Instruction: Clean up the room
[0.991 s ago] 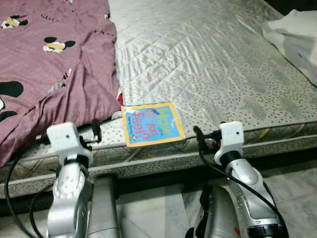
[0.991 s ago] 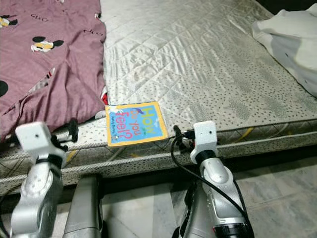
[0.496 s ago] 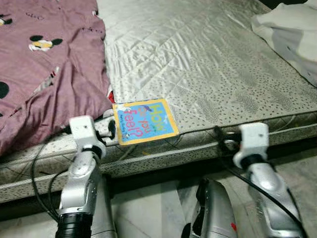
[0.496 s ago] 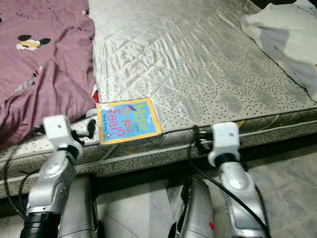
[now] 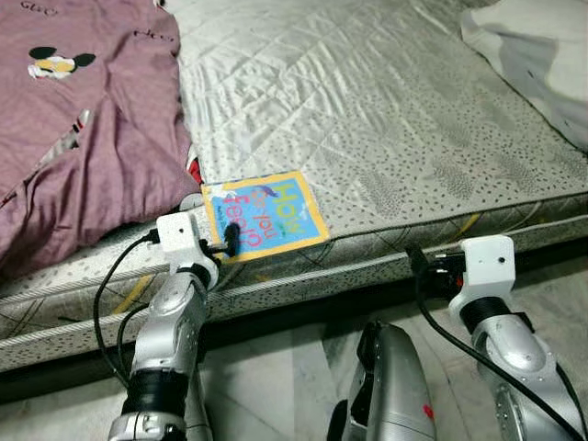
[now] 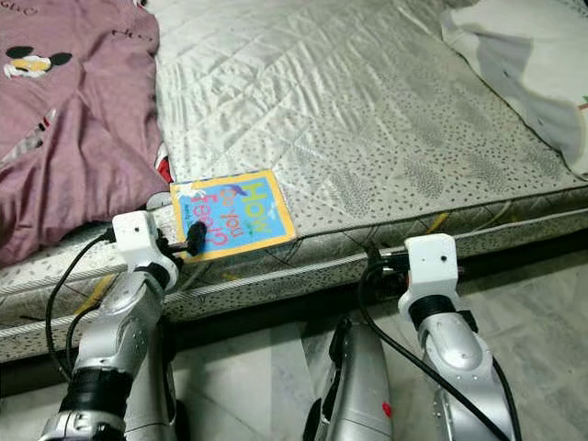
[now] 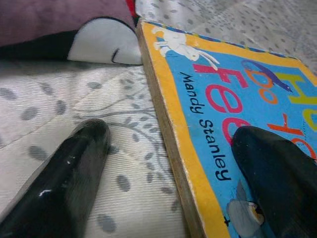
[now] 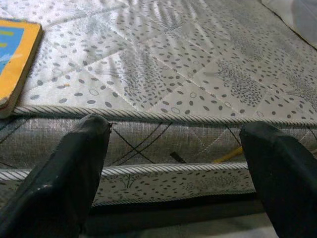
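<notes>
A children's board book (image 5: pixel 264 214) with a yellow border and a blue cover lies flat on the mattress (image 5: pixel 386 119), close to its front edge and just beside the hem of a mauve cartoon-print blanket (image 5: pixel 83 129); a white bundle of cloth (image 5: pixel 542 55) sits well apart at the far right corner. The left pincer (image 5: pixel 231 241) is at the book's near left corner; in the left wrist view its fingers (image 7: pixel 74 168) stand apart, one resting on the mattress fabric beside the book's bottom edge, the other over the printed cover, so the edge lies between them but nothing is clamped. The right pincer (image 6: pixel 375 264) hangs higher, in front of the side of the mattress and near its piped seam, its fingers (image 8: pixel 74 178) also spread and holding nothing.

The book looks stiff, light and thick-paged, with a glossy cover that may slip; it should not bend or break. Because it lies flat on soft quilting, a finger can probably press the fabric down and slide under the edge; the bottom side or the near corner overhanging toward the mattress rim seems the best place to pinch, with one finger above and one below; a shallow grip on the slick cover risks it pivoting or dropping to the floor (image 5: pixel 276 386).
</notes>
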{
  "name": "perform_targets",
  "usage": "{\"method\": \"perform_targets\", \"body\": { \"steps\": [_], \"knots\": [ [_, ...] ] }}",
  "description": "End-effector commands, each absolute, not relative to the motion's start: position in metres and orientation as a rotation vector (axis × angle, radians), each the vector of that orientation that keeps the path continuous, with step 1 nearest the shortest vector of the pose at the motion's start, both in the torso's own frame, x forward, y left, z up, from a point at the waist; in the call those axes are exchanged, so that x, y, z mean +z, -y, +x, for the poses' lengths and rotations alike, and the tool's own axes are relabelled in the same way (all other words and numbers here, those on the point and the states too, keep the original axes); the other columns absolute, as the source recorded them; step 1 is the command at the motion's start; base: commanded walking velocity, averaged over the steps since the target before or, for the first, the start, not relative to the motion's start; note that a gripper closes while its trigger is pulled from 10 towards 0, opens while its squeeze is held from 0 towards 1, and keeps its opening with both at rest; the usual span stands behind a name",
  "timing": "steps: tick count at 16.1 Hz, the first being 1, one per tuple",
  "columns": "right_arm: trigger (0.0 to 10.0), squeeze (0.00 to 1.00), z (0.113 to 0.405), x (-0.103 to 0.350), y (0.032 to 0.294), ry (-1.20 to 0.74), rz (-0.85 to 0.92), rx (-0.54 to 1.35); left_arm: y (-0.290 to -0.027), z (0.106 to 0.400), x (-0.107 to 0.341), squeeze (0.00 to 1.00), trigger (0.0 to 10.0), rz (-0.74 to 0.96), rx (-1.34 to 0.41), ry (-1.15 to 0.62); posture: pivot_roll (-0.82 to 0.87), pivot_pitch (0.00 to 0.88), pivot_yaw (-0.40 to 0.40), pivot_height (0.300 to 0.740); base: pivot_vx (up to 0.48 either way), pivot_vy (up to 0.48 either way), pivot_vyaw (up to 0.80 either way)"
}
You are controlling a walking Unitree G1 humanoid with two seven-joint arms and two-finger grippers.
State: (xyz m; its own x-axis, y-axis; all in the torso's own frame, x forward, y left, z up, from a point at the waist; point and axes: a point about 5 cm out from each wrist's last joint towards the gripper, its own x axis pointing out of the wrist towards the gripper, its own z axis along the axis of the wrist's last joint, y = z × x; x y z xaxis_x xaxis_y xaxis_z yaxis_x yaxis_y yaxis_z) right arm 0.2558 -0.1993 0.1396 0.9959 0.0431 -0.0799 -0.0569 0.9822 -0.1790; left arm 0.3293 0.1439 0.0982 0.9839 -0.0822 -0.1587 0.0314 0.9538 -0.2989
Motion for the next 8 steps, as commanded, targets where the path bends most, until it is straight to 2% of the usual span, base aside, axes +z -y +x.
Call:
{"method": "perform_targets", "body": {
  "steps": [1, 8],
  "knots": [
    [10.0, 0.00, 0.254, 0.142, 0.201, -0.075, -0.189, 0.044, -0.133, 0.328, 0.088, 0.00, 10.0, -0.333, -0.108, -0.225, -0.24, 0.257, -0.105, 0.478, 0.000, 0.000, 0.00],
    [10.0, 0.00, 0.261, 0.150, 0.199, -0.056, -0.196, 0.049, -0.096, 0.327, 0.078, 0.00, 10.0, -0.510, -0.366, -0.308, -0.25, 0.234, -0.114, 0.478, 0.000, 0.000, 0.00]
  ]
}}
